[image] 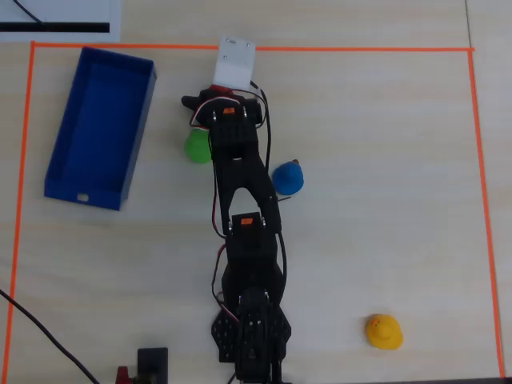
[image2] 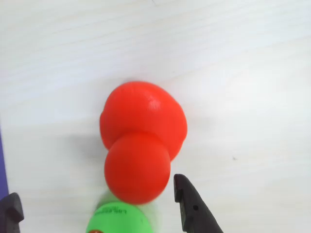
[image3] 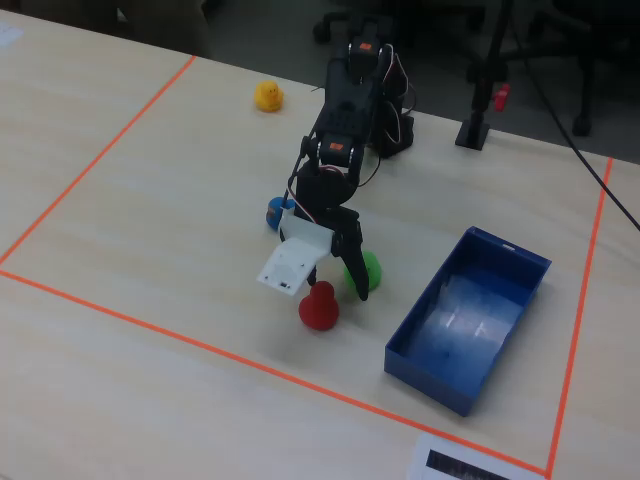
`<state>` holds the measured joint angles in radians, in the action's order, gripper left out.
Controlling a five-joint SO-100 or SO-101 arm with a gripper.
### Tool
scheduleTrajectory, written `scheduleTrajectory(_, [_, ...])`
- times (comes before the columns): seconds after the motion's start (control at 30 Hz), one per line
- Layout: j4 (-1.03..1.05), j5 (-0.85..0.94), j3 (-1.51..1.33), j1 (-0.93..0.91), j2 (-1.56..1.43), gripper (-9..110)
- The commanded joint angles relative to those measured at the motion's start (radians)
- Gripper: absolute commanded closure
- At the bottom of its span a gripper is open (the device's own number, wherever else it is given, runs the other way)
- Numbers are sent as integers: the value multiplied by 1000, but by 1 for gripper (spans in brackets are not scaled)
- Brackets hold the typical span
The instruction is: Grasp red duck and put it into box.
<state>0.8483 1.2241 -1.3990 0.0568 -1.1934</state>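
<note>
In the wrist view the green duck (image2: 119, 218) is showing small unreadable lettering; the red duck (image2: 141, 145) is lying head toward 6 o'clock, the gripper (image2: 97, 206) standing apart around it

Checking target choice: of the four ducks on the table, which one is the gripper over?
The red duck, just below the open gripper. The green duck is beside it; blue and yellow lie farther off.
</note>
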Motion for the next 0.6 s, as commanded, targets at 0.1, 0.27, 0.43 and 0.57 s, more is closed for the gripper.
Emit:
scheduleTrajectory(0.1, [-57,26,78,-18,38,61])
scheduleTrajectory(0.27, [-94,52,83,-55,83,65])
scheduleTrajectory(0.43, [-140,34,83,-80,104,92])
scheduleTrajectory(0.57, [-153,18,75,-91,100,101])
